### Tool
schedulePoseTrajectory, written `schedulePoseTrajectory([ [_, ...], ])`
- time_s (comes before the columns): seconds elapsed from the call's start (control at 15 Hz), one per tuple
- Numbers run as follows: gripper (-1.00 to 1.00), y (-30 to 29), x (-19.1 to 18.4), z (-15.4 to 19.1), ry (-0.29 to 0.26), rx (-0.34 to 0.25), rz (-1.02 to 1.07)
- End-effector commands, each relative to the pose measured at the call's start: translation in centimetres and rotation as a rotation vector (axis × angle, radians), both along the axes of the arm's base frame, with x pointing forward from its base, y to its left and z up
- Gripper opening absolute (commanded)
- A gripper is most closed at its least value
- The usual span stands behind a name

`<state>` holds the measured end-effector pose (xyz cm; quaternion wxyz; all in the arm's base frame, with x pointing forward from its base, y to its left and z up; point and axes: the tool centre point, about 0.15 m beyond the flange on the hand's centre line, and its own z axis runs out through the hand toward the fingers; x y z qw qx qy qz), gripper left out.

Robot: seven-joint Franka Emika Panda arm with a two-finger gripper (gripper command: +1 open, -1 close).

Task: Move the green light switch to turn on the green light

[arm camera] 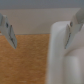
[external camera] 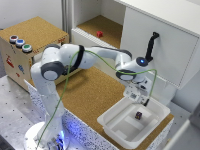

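No brand name or readable writing shows anywhere; the wooden box at the exterior view's left carries only small red and blue marks on its front, too blurred to read. On top of this box, along its near left edge, three small round buttons stand in a row, each with a pale ring: the red button, the blue button and the green switch, whose round cap is the green light. The box top and the table have a grainy cork-like brown surface. The arm is white and smooth with dark joints, and a thin green cable runs along it. The gripper hangs well apart from the switch, at the exterior view's right, above the rim of a white rectangular tray of smooth plastic. A small dark block lies inside the tray. In the wrist view the two fingers stand wide apart with nothing between them, over the cork surface and the white tray edge. Behind is a white cabinet with a black handle, and a small red object lies on its open shelf.
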<state>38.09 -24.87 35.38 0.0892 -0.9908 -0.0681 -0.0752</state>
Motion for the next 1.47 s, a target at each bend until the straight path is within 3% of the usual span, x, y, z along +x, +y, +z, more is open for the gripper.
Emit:
schedulePoseTrajectory([
  [0.0,1.00,13.9,-1.8,-1.7,-0.013,-0.135,-0.053],
  [0.33,1.00,23.6,-3.4,0.4,-0.020,-0.156,0.124],
  [0.47,1.00,27.8,-3.9,2.1,-0.040,-0.172,0.263],
  [0.6,1.00,32.8,-4.5,4.3,-0.094,-0.205,0.417],
  [0.8,1.00,39.6,-5.6,8.9,-0.167,-0.190,0.690],
  [1.0,1.00,45.9,-6.7,10.8,-0.184,-0.187,0.907],
  [1.2,1.00,51.6,-8.0,12.5,-0.234,-0.144,1.047],
  [1.27,1.00,53.6,-8.3,12.9,-0.224,-0.111,1.095],
  [1.4,1.00,57.4,-8.7,13.0,-0.188,-0.100,1.156],
])
